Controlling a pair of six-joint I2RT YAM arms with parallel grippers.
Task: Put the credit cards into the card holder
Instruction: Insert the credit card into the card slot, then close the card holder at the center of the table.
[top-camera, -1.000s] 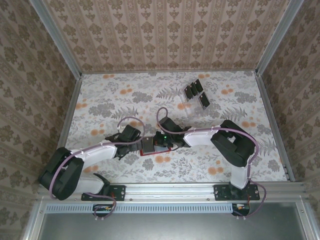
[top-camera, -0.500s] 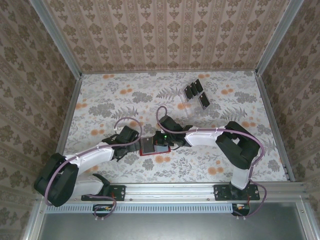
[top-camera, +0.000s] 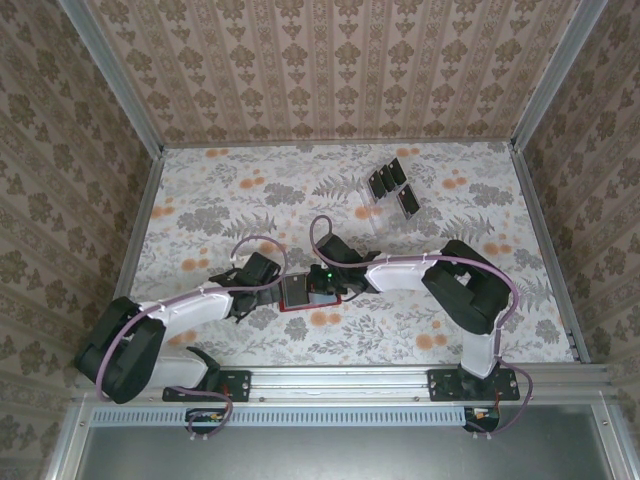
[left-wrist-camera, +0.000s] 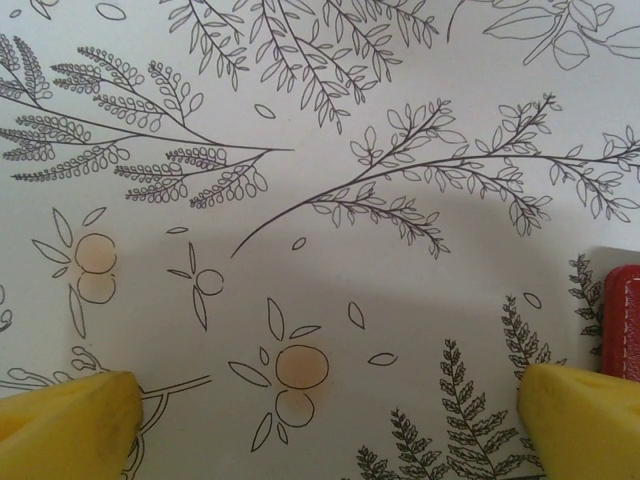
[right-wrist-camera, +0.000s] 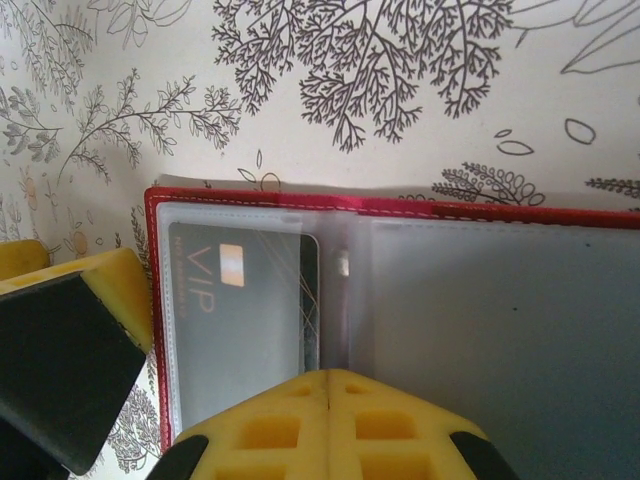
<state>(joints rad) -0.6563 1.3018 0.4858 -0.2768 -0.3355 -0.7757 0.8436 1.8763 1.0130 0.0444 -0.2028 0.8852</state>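
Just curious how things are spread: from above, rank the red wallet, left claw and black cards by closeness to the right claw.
1. Red card holder, under the shut right gripper.
2. Left gripper, open, just left of the holder.
3. Black credit cards, in the clear rack, far side.

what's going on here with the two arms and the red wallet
The red card holder lies open on the table, one black VIP card already in its clear sleeve. The right gripper is shut just over it; the left gripper hangs open beside it. More credit cards wait in the clear rack.
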